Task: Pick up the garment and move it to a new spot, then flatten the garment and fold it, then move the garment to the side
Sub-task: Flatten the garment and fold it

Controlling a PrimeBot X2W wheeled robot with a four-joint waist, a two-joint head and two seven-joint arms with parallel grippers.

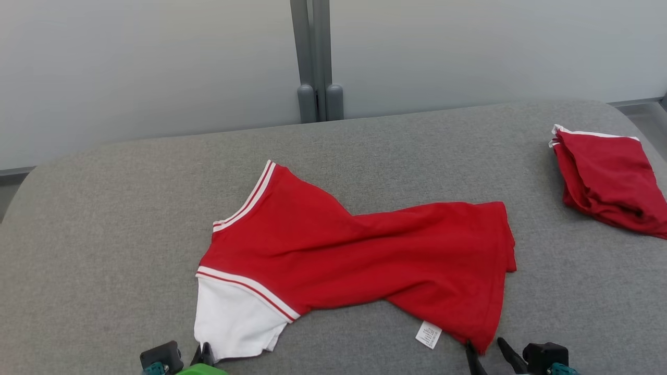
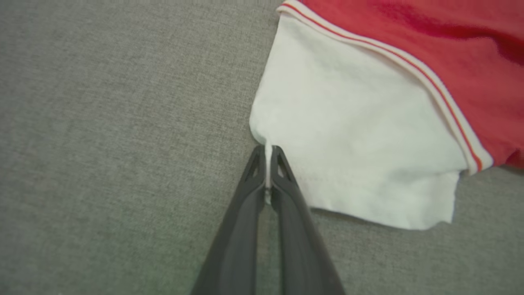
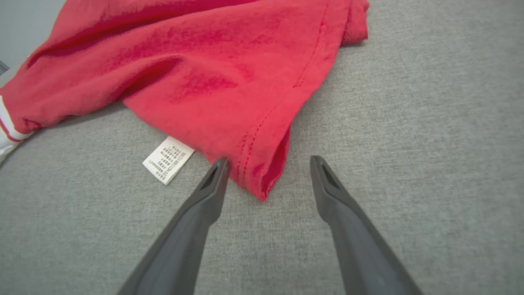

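A red garment (image 1: pixel 359 250) with white-striped trim and a white sleeve (image 1: pixel 232 323) lies rumpled across the middle of the grey surface. My left gripper (image 2: pixel 267 153) is shut on the sleeve's (image 2: pixel 352 151) near edge, with a thin fold of white cloth pinched between the fingertips; in the head view it sits at the bottom left (image 1: pixel 203 354). My right gripper (image 3: pixel 266 168) stands open with the garment's red hem corner (image 3: pixel 262 180) lying between its fingers, apart from the right one. In the head view it is at the bottom right (image 1: pixel 487 346).
A white care label (image 1: pixel 428 334) (image 3: pixel 168 159) sticks out from under the hem. A second red garment (image 1: pixel 607 177), folded, lies at the far right of the grey padded table (image 1: pixel 104 219). A grey post (image 1: pixel 315 62) stands behind the table against a pale wall.
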